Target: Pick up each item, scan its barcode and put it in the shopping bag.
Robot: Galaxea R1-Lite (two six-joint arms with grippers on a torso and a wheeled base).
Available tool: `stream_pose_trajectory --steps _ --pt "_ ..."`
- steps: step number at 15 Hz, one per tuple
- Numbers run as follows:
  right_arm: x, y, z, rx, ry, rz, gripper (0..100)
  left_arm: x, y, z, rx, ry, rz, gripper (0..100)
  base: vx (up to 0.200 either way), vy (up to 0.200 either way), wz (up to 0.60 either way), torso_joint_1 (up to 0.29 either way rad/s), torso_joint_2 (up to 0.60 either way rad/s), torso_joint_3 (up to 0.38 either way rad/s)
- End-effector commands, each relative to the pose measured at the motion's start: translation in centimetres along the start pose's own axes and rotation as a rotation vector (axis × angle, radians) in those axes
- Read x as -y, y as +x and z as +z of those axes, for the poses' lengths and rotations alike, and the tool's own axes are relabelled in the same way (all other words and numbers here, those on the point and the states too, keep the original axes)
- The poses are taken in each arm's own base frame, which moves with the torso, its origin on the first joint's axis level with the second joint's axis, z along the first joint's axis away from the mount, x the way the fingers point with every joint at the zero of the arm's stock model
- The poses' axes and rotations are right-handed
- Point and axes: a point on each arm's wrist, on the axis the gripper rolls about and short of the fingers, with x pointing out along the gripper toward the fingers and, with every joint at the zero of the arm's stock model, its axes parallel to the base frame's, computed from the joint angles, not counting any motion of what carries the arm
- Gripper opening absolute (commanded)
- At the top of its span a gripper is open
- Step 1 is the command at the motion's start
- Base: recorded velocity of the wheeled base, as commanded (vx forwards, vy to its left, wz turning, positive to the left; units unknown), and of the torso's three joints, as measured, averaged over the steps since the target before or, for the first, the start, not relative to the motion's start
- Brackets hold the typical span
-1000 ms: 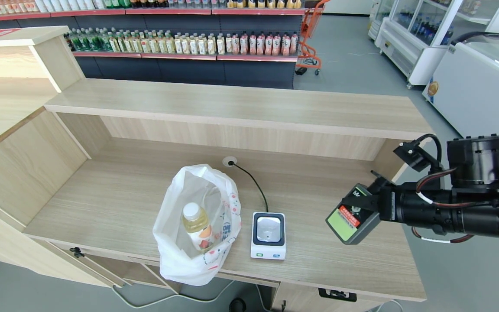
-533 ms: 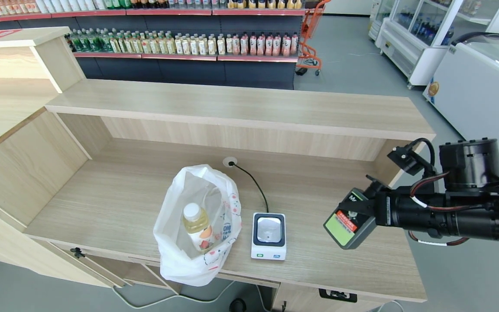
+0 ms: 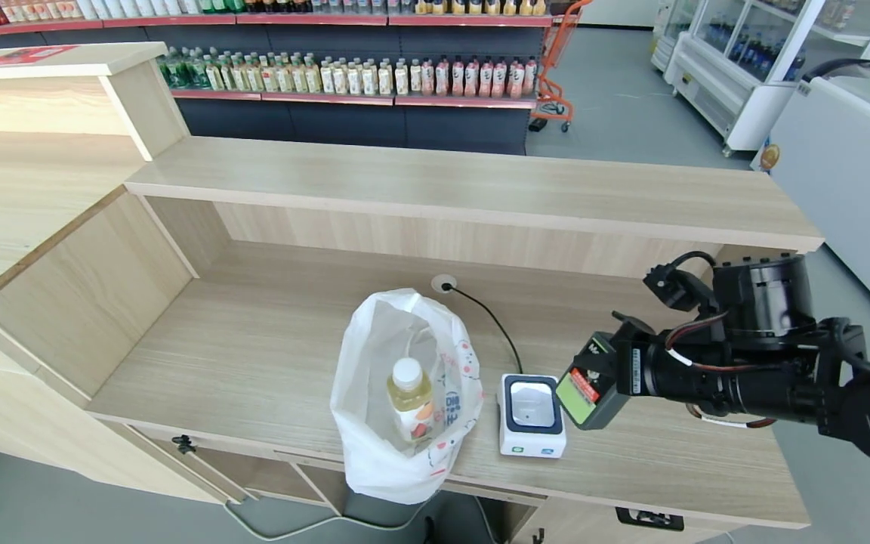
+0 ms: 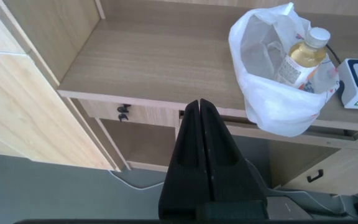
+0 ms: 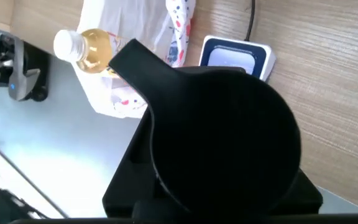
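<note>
The right pincer point(image 3: 610, 369) clamps a dark box point(image 3: 584, 385) with a green-and-red label above the counter point(image 3: 669, 461). The barcode scanner point(image 3: 532, 412) sits just beyond its tips and lower, with the shopping bag point(image 3: 374, 423) farther on. The barcode side should probably be turned squarely to the scanner window and held steady there.

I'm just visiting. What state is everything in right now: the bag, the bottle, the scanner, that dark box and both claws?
shopping bag: standing on the counter, mouth open, bottle inside.
bottle: upright, capped.
scanner: flat on the counter beside the bag, cable attached.
dark box: held off the counter, just beside the scanner.
right gripper: shut on the dark box.
left gripper: shut, holding nothing.
</note>
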Motion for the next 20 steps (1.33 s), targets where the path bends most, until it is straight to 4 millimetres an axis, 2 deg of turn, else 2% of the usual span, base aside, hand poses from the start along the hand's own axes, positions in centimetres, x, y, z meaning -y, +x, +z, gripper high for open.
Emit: stream_pose_trajectory --steps 1,6,12,15,20 --pt "0.2 2.1 -0.4 -0.02 -0.002 -0.037 0 0.0 0.0 0.0 -0.001 0.0 0.0 0 0.0 0.0 0.0 0.0 0.0 0.0" --pt "0.3 4.1 -0.9 -0.024 -0.009 -0.022 0 0.0 0.0 0.0 -0.001 0.0 0.0 0 0.0 0.0 0.0 0.0 0.0 0.0" --pt "-0.4 5.3 -1.8 -0.041 -0.021 0.002 0 0.0 0.0 0.0 -0.001 0.0 0.0 0 0.0 0.0 0.0 0.0 0.0 0.0" --pt "0.2 7.4 -2.7 -0.014 -0.024 -0.027 0 0.0 0.0 0.0 -0.001 0.0 0.0 0 0.0 0.0 0.0 0.0 0.0 0.0" --pt "0.4 8.3 -3.2 -0.026 -0.028 -0.03 0 0.0 0.0 0.0 -0.001 0.0 0.0 0 0.0 0.0 0.0 0.0 0.0 0.0"
